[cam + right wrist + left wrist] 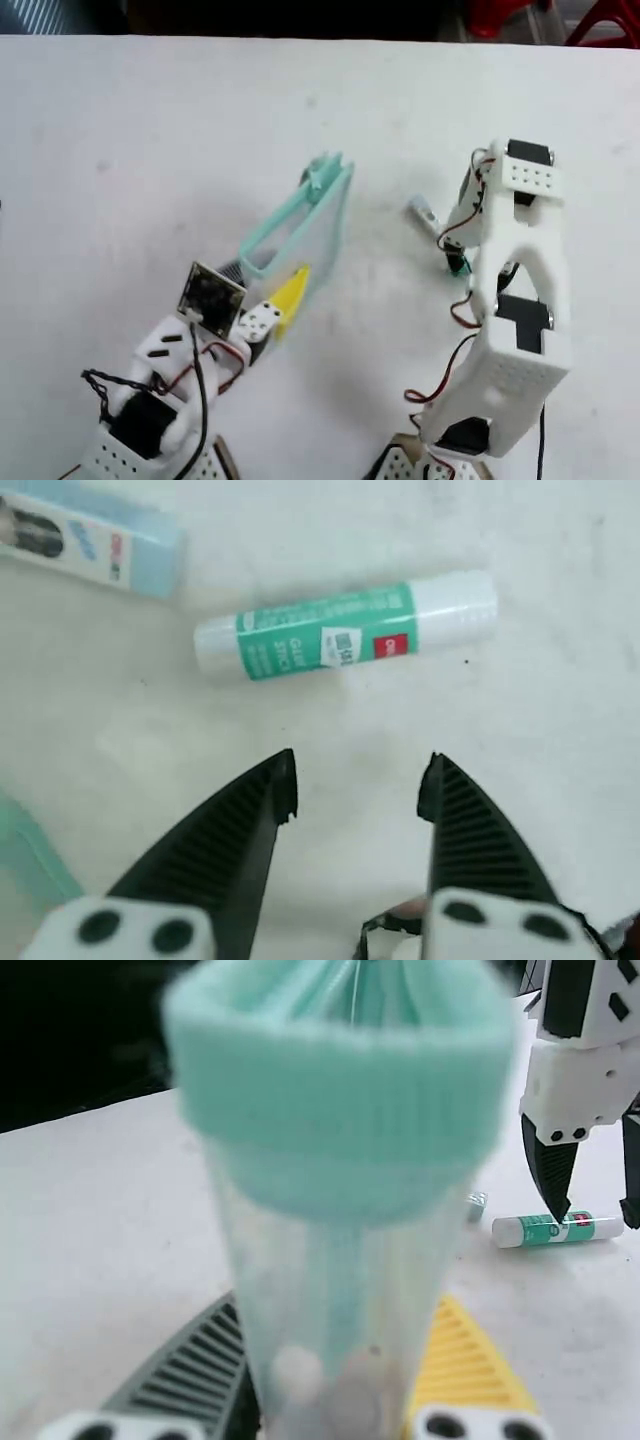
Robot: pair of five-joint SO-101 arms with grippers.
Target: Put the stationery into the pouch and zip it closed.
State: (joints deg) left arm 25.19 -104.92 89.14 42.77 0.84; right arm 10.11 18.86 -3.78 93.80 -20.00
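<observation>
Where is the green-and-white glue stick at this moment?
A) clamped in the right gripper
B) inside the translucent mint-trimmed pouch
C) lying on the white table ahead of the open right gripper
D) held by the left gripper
C: the green-and-white glue stick lies flat on the white table beyond the right gripper, whose jaws stand apart, empty; the left gripper grips the translucent mint-trimmed pouch.

Pouch [340,1110]: blurred close-up, contents indistinct. Glue stick [458,265], beside pouch: mostly hidden under right arm [520,270]. Pale-blue box [90,540]: cut by edge.
</observation>
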